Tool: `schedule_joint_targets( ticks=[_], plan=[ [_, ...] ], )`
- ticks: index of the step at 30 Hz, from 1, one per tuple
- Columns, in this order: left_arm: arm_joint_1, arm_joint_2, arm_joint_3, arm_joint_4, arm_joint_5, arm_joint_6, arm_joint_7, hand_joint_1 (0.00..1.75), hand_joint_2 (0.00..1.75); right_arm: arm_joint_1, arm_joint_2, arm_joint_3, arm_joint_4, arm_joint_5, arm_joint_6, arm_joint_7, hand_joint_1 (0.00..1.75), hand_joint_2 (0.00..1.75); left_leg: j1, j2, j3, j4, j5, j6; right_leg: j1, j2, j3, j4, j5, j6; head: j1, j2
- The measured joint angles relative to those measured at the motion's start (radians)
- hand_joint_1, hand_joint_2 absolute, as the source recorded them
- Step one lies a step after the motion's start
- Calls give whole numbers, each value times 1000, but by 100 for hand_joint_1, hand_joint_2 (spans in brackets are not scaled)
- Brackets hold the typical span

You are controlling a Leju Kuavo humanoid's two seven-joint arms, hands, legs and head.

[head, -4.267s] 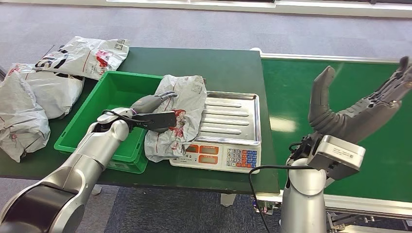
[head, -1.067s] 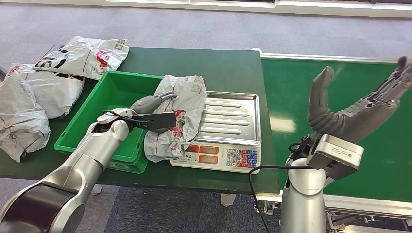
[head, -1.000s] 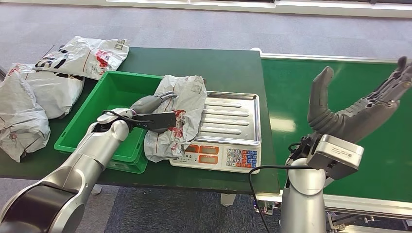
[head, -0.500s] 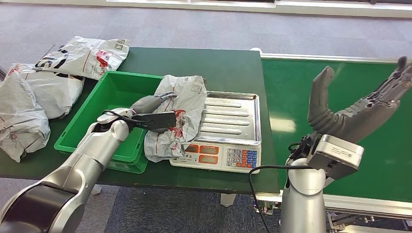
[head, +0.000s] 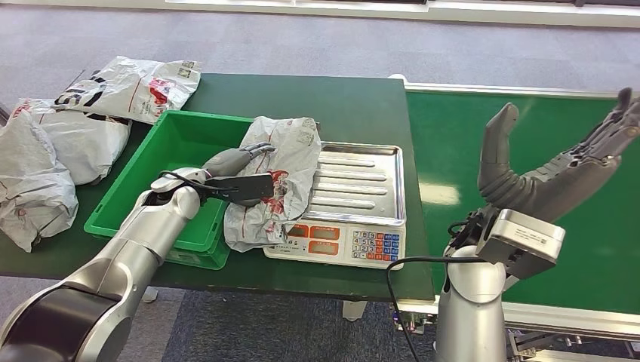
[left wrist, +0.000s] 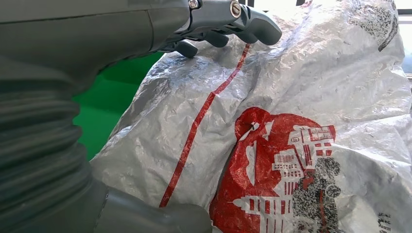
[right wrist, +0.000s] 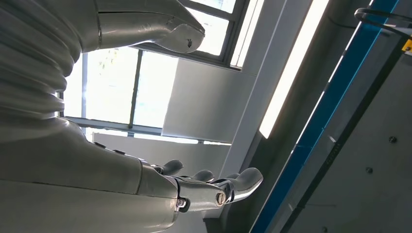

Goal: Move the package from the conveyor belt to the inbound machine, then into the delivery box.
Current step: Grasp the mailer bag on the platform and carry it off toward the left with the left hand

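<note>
A crumpled silver package (head: 283, 170) with red print lies tilted across the left edge of the steel-topped scale (head: 358, 188) and the right rim of the green box (head: 177, 143). My left hand (head: 230, 173) grips its left side, fingers (head: 259, 148) over the top and thumb lower down. In the left wrist view the fingers (left wrist: 233, 24) rest on the package (left wrist: 291, 121). My right hand (head: 551, 177) is raised over the green conveyor belt (head: 453, 136), palm up, fingers spread, holding nothing; its wrist view shows those fingers (right wrist: 209, 187) against windows.
Three more silver packages lie on the dark green table left of the box: one at the back (head: 136, 87), one in the middle (head: 75, 139), one near the front edge (head: 30, 188). The scale's keypad (head: 370, 245) faces me. A black cable (head: 400, 302) hangs by my right arm.
</note>
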Motion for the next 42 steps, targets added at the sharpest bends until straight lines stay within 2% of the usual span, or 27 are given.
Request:
schedule_joint_targets(
  ticks=[42],
  plan=[
    [0, 0, 0, 0, 0, 0, 0, 0, 175, 0, 0, 0, 0, 0, 0, 0, 0, 175, 0, 0, 0, 0, 0, 0, 0, 0, 0, 0, 0, 0, 0, 0]
  ],
)
